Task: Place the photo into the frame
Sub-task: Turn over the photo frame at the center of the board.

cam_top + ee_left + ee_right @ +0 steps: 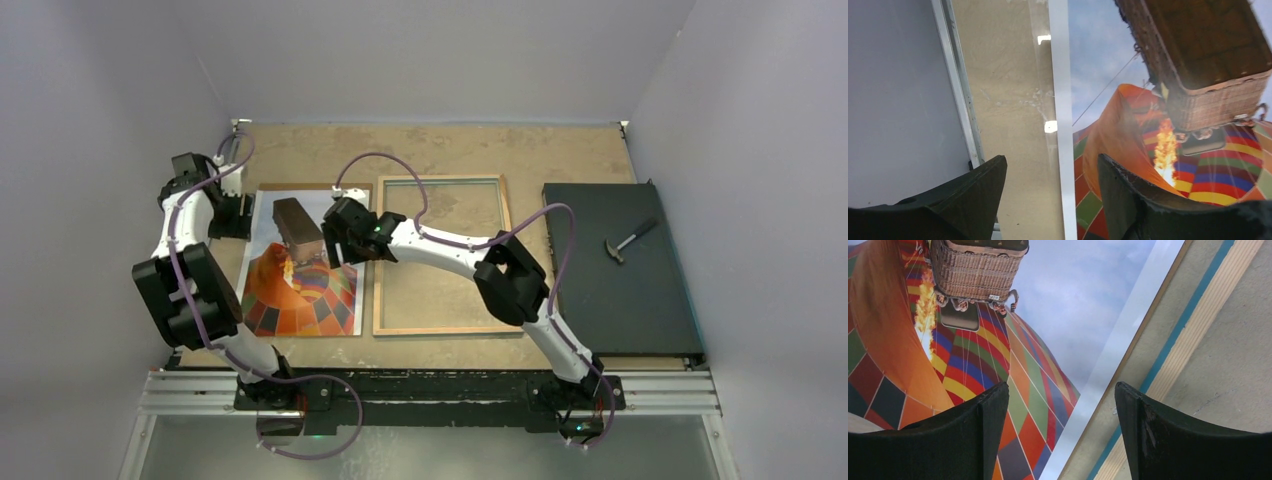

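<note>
From the arm bases at 6 o'clock, the left arm runs up the 9 o'clock side and the right arm leans in from 5 o'clock toward the middle of the surface point(450, 150).

The photo point(300, 295) lies face up and flat, outside the frame point(440, 329) and just beside its rim on the 9 o'clock side. Its balloon colours sit toward 6 o'clock and its basket toward 12.

The right hand point(335, 240) hangs over the photo's 3 o'clock edge. In its wrist view the right hand point(1062, 387) has its fingers spread wide and holds nothing. One finger is above the balloon print point(1073, 300) and the other above the frame's wood-coloured rim point(1193, 340).

The left hand point(238, 213) is farther back, at the photo's 9 o'clock edge. In its own camera the left hand point(1052, 160) is also open and empty, straddling the print's point(1108, 75) white border.

At 3 o'clock a dark mat point(600, 300) carries a hammer point(628, 240), well apart from the frame.
</note>
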Controlling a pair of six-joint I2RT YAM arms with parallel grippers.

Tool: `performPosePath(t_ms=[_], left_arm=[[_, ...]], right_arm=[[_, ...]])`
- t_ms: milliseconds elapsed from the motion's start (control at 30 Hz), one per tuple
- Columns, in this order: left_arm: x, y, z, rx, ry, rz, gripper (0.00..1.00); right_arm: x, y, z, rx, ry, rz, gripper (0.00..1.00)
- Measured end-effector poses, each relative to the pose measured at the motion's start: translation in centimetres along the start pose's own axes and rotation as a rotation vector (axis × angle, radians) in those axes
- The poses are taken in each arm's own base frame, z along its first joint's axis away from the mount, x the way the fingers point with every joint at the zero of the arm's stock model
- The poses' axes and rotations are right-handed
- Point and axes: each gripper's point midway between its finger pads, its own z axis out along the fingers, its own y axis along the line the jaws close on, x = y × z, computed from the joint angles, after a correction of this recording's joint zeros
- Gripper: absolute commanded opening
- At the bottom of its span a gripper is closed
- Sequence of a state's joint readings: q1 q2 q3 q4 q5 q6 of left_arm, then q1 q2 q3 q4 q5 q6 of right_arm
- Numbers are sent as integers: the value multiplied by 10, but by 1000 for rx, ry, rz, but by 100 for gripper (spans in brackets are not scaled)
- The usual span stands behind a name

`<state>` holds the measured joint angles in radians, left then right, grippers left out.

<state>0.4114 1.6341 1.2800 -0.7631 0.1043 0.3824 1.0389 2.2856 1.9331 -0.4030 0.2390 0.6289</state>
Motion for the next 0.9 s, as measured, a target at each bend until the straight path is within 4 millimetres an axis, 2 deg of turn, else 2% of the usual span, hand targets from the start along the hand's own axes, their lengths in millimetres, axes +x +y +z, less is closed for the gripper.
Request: performPosePath(t_ms=[200, 433, 633, 700, 900], left_arm=[[16, 11, 18, -68, 37, 31, 64], [31, 13, 34, -87, 71, 49, 68], [41, 9, 50, -59, 107, 46, 68], [45, 6, 56, -44, 119, 42, 62], [50, -3, 69, 9, 131, 30, 34]], right_arm=[[3, -4, 7, -1, 16, 30, 81], [16, -22, 24, 36, 55, 69, 82], [5, -37, 30, 49, 34, 123, 82], [1, -41, 31, 47, 26, 139, 82], [-3, -42, 32, 24, 26, 171, 81]])
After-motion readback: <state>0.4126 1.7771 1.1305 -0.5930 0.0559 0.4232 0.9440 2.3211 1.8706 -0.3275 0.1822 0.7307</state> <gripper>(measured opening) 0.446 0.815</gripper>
